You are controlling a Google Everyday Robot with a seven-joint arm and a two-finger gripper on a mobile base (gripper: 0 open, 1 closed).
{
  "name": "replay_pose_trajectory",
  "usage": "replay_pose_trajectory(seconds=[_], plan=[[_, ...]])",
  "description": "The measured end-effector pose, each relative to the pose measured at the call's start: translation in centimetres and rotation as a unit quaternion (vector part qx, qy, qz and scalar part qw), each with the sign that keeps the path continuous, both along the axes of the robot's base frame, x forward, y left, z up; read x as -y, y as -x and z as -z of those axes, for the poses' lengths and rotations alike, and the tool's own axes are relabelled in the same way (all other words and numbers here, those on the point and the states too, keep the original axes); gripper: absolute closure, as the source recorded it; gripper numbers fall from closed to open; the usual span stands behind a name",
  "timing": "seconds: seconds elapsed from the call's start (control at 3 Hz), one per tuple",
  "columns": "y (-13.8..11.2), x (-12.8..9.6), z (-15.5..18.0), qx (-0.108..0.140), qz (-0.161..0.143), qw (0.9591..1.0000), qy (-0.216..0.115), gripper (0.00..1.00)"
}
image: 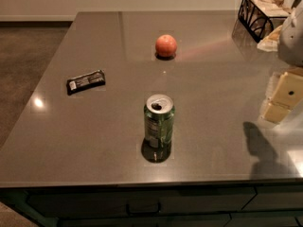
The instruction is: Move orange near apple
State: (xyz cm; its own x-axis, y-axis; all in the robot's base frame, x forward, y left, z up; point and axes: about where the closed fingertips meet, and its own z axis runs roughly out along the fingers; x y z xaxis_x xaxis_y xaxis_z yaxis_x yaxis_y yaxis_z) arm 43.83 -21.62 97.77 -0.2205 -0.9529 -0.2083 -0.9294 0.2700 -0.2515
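One round orange-red fruit (165,45) sits on the grey table (94,136), at its middle back. I cannot tell whether it is the orange or the apple, and no second fruit shows. My gripper (283,98), pale yellow, hangs over the table's right side at the frame's right edge. It is well to the right of the fruit and nearer the front. It casts a shadow on the table in front of it. I see nothing in it.
A green soda can (158,121) stands upright at the table's front middle. A black snack bar (85,81) lies on the left. A black wire basket (259,11) with packets stands at the back right corner. The arm's white housing (293,32) is at the right edge.
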Motion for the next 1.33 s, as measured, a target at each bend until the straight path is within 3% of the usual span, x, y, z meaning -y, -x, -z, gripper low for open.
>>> replay_pose_trajectory(seconds=[0.33, 0.67, 1.0, 1.33], plan=[[-0.1, 0.0, -0.6, 0.003, 0.003, 1.0000, -0.003, 0.00], [0.5, 0.0, -2.8, 0.016, 0.024, 0.9987, -0.042, 0.00], [2.4, -0.5, -4.9, 0.043, 0.032, 0.9950, -0.085, 0.00], [3.7, -1.6, -5.4, 0.076, 0.047, 0.9925, -0.084, 0.00]])
